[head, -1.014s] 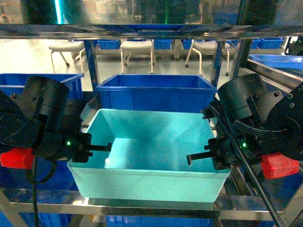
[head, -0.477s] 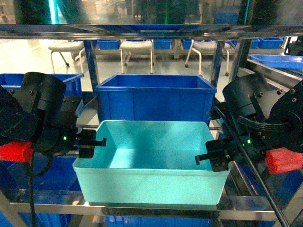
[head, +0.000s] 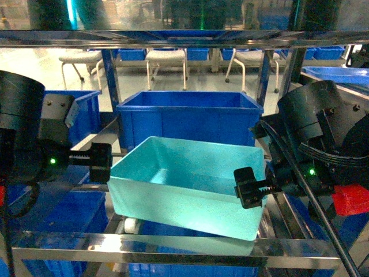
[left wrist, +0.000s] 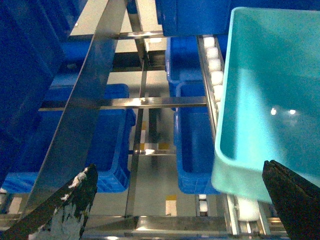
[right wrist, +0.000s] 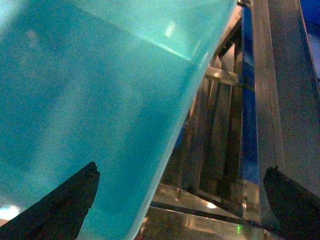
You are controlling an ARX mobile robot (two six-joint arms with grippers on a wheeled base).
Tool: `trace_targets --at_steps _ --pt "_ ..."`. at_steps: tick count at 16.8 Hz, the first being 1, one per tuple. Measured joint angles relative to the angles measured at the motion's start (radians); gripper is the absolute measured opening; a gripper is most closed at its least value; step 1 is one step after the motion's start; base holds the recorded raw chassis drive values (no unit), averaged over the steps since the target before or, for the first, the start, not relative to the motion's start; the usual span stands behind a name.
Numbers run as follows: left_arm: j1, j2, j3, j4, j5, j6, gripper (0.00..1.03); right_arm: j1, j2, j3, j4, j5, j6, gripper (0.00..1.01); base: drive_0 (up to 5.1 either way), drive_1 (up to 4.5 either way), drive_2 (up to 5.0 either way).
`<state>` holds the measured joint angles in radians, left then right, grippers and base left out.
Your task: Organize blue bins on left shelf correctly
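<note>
The light turquoise bin [head: 190, 182] sits skewed and tilted on the shelf [head: 173, 245], its near left corner higher than its right. My left gripper [head: 99, 163] is open at the bin's left corner. In the left wrist view the bin's rim [left wrist: 235, 170] lies between the wide jaws of the left gripper [left wrist: 175, 202], close to the right finger. My right gripper [head: 249, 188] is open against the bin's near right wall. The right wrist view shows the bin wall [right wrist: 90, 100] reaching between the spread jaws of the right gripper [right wrist: 180, 200].
A royal-blue bin [head: 190, 118] stands right behind the turquoise one. Another blue bin [head: 75, 107] sits at the left, and more blue bins [left wrist: 195, 145] fill the tier below. White rollers [left wrist: 216, 75] run under the turquoise bin. A steel post [left wrist: 85, 105] slants past my left gripper.
The turquoise bin has swung round and tipped, its left side rising. My left gripper has drawn back from inside the bin to its outer left corner. The right gripper has stayed at about the same height.
</note>
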<state>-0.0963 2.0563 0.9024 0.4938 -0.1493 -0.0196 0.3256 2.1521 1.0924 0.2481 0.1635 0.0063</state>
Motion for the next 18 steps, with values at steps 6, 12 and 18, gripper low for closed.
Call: trace_targets --at_steps 6,12,18 --pt "0.0 -0.323 -0.326 -0.204 -0.003 -0.089 0.98 0.041 -0.216 -0.262 0.0 0.01 0.0 0.98 0.0 0.0 0.0" --pt "-0.018 -0.403 -0.386 -0.312 0.049 -0.137 0.98 0.041 -0.286 -0.33 -0.024 0.009 0.031 0.98 0.0 0.0 0.0" --pt "-0.086 -0.63 -0.525 -0.461 0.093 -0.266 0.98 0.058 -0.54 -0.501 -0.212 -0.019 0.19 0.98 0.0 0.0 0.0"
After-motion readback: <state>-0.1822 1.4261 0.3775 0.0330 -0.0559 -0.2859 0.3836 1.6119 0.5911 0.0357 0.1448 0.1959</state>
